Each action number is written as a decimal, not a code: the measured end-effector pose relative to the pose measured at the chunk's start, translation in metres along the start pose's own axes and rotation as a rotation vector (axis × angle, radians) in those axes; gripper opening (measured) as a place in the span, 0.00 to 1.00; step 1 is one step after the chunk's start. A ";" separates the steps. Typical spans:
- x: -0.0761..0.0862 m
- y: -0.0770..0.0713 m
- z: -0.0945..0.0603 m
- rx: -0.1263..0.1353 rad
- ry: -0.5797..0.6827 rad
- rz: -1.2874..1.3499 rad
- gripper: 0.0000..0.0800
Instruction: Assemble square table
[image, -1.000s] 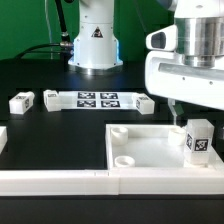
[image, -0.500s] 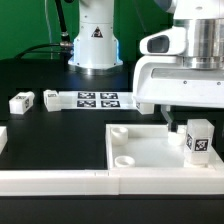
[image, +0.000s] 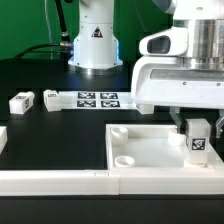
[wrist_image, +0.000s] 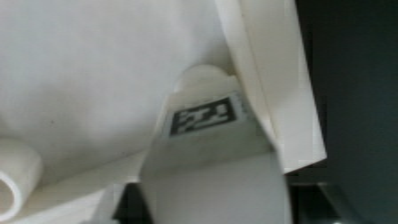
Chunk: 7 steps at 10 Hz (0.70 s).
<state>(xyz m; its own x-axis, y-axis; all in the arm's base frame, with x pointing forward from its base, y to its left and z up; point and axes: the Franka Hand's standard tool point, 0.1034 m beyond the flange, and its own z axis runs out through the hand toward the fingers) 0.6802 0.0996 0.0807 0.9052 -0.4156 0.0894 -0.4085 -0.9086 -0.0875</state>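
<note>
The white square tabletop (image: 150, 140) lies tray-side up at the exterior view's right, with round sockets at its corners. A white tagged leg (image: 200, 143) stands upright inside it at the near right corner. My gripper (image: 199, 128) is down over the top of this leg, one finger on each side, closing on it. In the wrist view the leg (wrist_image: 210, 170) fills the space between my dark fingers (wrist_image: 128, 205), my gripper (wrist_image: 214, 208) closing on it, with the tabletop (wrist_image: 89, 80) and its rim (wrist_image: 267, 70) behind.
Two loose legs (image: 21, 101) (image: 51, 98) lie at the exterior view's left, next to the marker board (image: 97, 99). Another leg (image: 143, 102) lies at the board's right end. A long white rail (image: 60, 181) runs along the front. The robot base (image: 95, 40) stands behind.
My gripper has turned over the upright leg and started closing. The leg itself has turned a little.
</note>
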 end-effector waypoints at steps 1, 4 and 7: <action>0.000 0.001 0.000 -0.001 0.000 0.083 0.36; 0.001 0.004 0.002 -0.013 0.006 0.449 0.36; -0.004 0.004 0.001 0.027 -0.051 1.067 0.36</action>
<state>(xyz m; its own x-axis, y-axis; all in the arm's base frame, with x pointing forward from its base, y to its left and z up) 0.6752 0.0973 0.0786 0.0856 -0.9925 -0.0878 -0.9902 -0.0749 -0.1182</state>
